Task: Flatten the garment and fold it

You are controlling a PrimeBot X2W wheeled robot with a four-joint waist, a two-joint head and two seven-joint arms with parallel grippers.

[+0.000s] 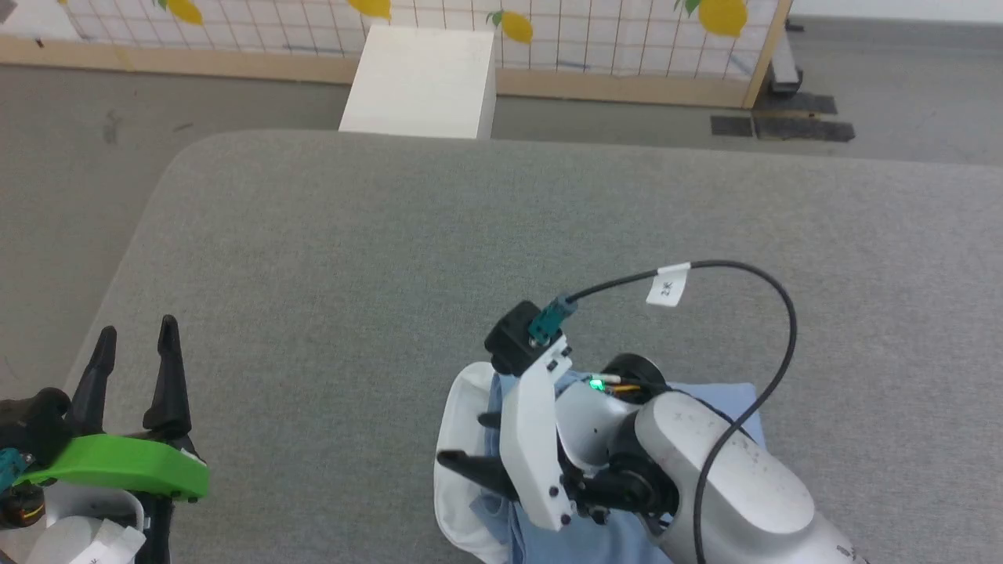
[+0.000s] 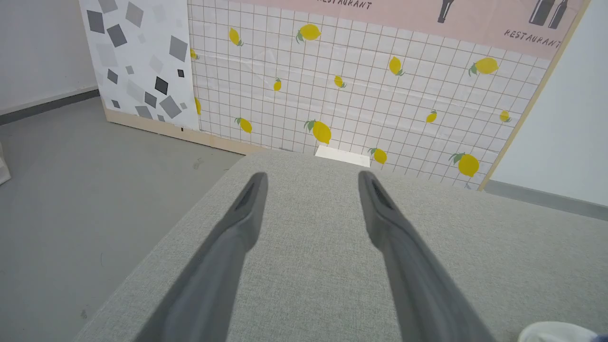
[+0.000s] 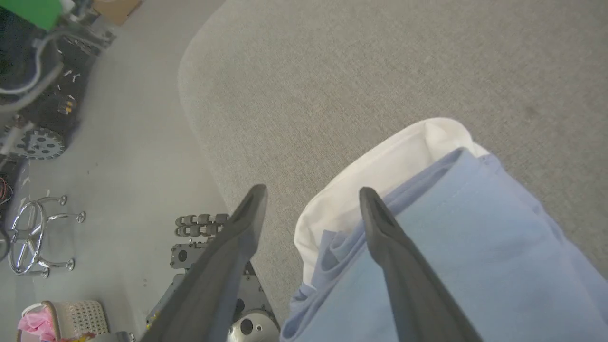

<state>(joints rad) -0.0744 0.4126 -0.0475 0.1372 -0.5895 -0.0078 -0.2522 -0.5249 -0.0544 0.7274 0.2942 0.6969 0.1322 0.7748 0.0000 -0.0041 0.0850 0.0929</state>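
the garment (image 1: 580,544) lies on the grey bench (image 1: 329,258), close to the near edge and on the robot's right side. it is flat. it is folded in neat layers, with blue on top and white lining peeking out at one end. i think it sits this near so both arms can reach it. the big bare part of the bench beyond it leaves room to spread it out.

the right tool (image 3: 312,189) hangs just over the white end of the shirt. its two dark fingers are spread wide and pinch nothing. one finger (image 3: 394,247) is over the blue cloth. the other is over the white end, above the bench. i cannot tell if a finger touches the cloth. in the head view this tool points sideways, toward the robot's left, so it looks lined up with that loose end. my guess is that it needs no hold there, as the shirt is already folded.

the left tool (image 1: 136,329) waits well apart from the shirt, over the left corner of the bench. its fingers are spread wide too, with only bench between them. it seems parked there to stay out of the way and be ready to help. the flattening is done, and a neat fold shows now.
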